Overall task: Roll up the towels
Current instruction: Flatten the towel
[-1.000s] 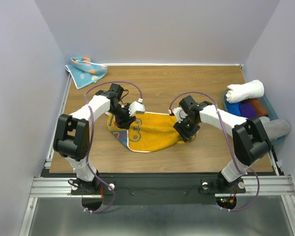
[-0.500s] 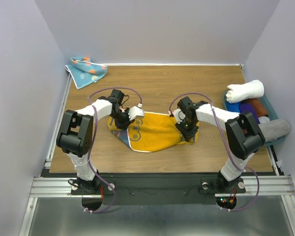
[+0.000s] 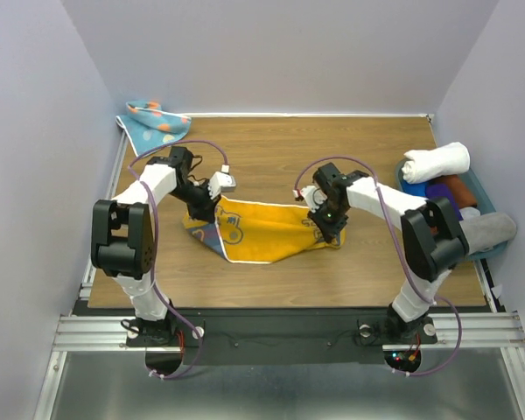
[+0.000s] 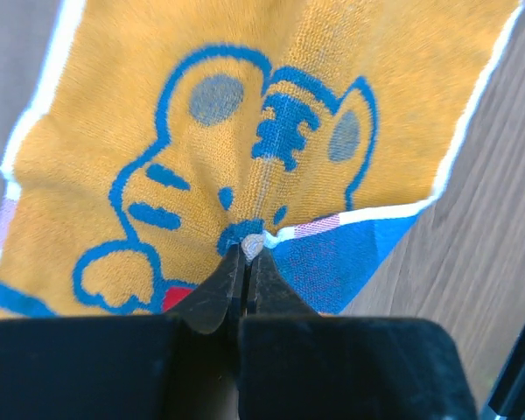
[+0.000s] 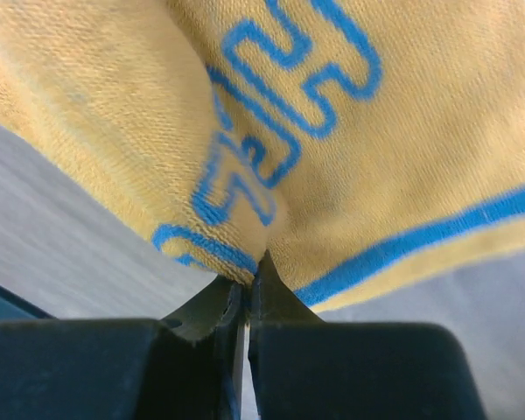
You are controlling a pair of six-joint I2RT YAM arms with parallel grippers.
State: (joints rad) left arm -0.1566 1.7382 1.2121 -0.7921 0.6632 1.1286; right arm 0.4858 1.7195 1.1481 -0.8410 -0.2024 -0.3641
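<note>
The mustard-yellow towel with a blue printed face lies stretched across the middle of the wooden table. My left gripper is shut on the towel's left edge; in the left wrist view its tips pinch a fold of the yellow towel by the printed face. My right gripper is shut on the right edge; in the right wrist view its tips clamp a bunched fold of the yellow towel. The light blue dotted towel lies crumpled in the far left corner.
A blue bin at the right edge holds a rolled white towel, dark rolled cloths and a grey roll. Pale walls close the table on three sides.
Both grippers went from open to shut on the yellow towel's edges. The left gripper moved slightly to the far left, and the towel lies spread much as before.
</note>
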